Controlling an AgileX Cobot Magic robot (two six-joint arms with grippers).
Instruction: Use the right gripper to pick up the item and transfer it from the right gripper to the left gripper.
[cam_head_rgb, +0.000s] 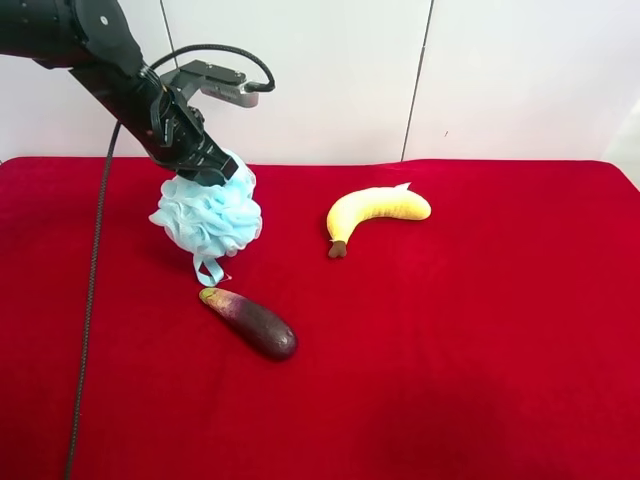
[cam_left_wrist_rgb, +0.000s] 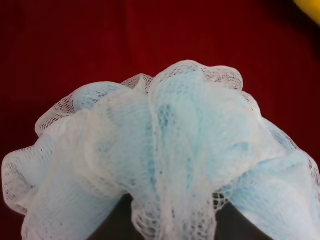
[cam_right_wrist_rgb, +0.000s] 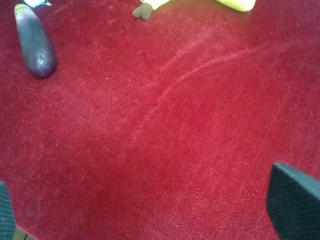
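Observation:
The light-blue mesh pouf (cam_head_rgb: 210, 215) hangs from the left gripper (cam_head_rgb: 205, 165), which is shut on its top, on the cable-trailing arm at the exterior high view's left. Its ribbon loop (cam_head_rgb: 208, 268) dangles toward the red cloth. In the left wrist view the pouf (cam_left_wrist_rgb: 165, 150) fills most of the frame, with dark fingers (cam_left_wrist_rgb: 115, 225) pressed into it. The right gripper (cam_right_wrist_rgb: 150, 215) is open and empty over bare red cloth, with only its two fingertips (cam_right_wrist_rgb: 292, 200) at the frame edges. The right arm is out of the exterior high view.
A dark purple eggplant (cam_head_rgb: 250, 322) lies just in front of the pouf and also shows in the right wrist view (cam_right_wrist_rgb: 35, 42). A yellow banana (cam_head_rgb: 375, 210) lies mid-table. The red cloth (cam_head_rgb: 480, 350) covers the table. A black cable (cam_head_rgb: 90, 300) hangs at the left.

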